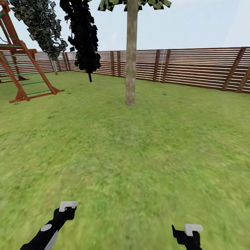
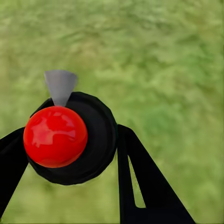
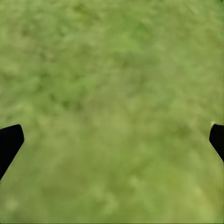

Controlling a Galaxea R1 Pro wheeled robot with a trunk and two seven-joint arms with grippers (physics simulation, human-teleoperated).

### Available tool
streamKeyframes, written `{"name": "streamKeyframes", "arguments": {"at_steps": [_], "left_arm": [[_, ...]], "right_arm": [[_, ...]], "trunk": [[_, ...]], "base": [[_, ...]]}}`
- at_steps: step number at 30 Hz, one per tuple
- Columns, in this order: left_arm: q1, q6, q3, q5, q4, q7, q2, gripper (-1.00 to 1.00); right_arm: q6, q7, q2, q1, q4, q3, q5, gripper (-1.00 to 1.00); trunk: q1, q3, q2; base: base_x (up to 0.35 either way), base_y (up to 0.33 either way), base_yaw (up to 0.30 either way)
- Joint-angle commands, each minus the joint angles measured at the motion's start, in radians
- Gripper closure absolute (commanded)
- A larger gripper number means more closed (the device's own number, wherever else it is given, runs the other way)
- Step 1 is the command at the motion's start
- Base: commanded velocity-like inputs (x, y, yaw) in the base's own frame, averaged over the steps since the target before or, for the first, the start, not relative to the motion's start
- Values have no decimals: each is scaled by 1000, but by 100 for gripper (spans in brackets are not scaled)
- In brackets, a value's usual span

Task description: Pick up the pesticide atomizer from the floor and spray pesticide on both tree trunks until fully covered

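Head view: both arms low at the bottom edge, forearms pointing forward over the lawn [image 1: 132, 163]. Left gripper [image 1: 67, 206] at lower left, black wrist angled up and right, white tip on top. Right gripper [image 1: 189, 231] at lower right, cut off by the frame edge. Finger state can't be read from this view.

Left wrist view: a black round body with a red ball [image 2: 55, 136] on it and a grey cone-shaped nozzle sits between the black fingers [image 2: 144, 179], touching them on both sides — left fingers closed on it. Looks like the atomizer [image 2: 91, 140], grass behind.

Right wrist view: two black fingers [image 3: 9, 142] at opposite frame edges, wide apart, nothing but grass between — open.

Tree [image 1: 131, 52] stands upper centre, trunk upright, well ahead of both grippers. Black-leaved tree [image 1: 83, 34] and another leafy one at upper left, wooden play frame [image 1: 21, 69] at far left, fence [image 1: 194, 67] across the back.
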Motion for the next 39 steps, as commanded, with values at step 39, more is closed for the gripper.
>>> {"name": "streamKeyframes", "arguments": {"at_steps": [39], "left_arm": [[-1,-2,6,4,1,-9,-1,100]], "right_arm": [[-4,4,0,-1,1,-8,6,-100]], "trunk": [[0,-1,0]], "base": [[339,0,0]]}}
